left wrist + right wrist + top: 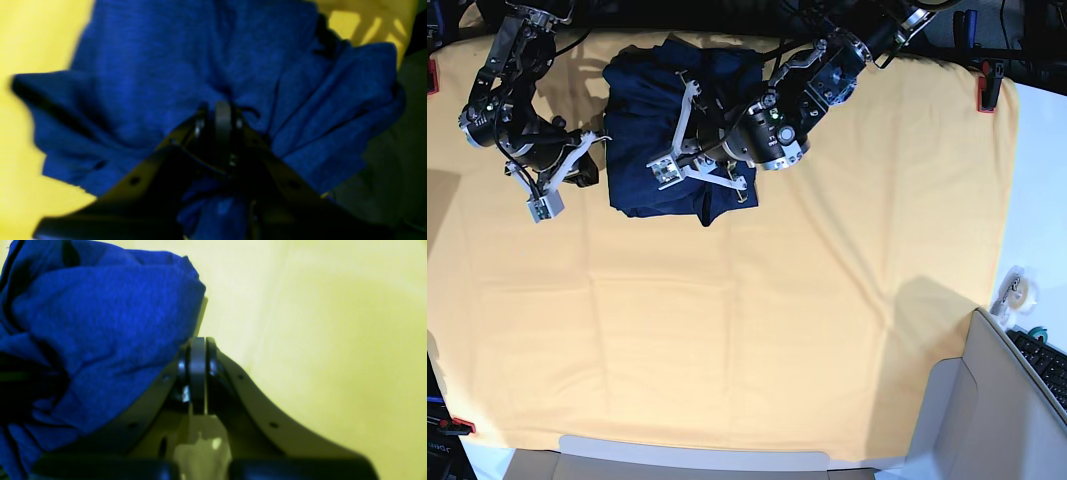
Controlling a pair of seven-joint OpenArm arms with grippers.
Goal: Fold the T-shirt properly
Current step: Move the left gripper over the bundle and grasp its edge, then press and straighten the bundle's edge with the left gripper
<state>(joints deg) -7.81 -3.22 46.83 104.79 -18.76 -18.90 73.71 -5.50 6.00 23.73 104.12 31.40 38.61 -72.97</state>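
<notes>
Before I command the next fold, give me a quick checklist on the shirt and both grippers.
1. Left gripper pinching the T-shirt: ok, jaws closed with fabric bunched around them.
2. Right gripper empty: ok, jaws shut beside the shirt, nothing between them.
3. Shirt fully on the yellow-orange cloth: not ok, part extends past the back edge.
4. Shirt folded flat: not ok, bunched and wrinkled.
5. How many layers the left gripper holds: cannot tell.

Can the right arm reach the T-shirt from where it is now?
Probably yes. The right gripper, shut and empty, hangs just beside the T-shirt edge above the yellow cloth, with nothing between them.
</notes>
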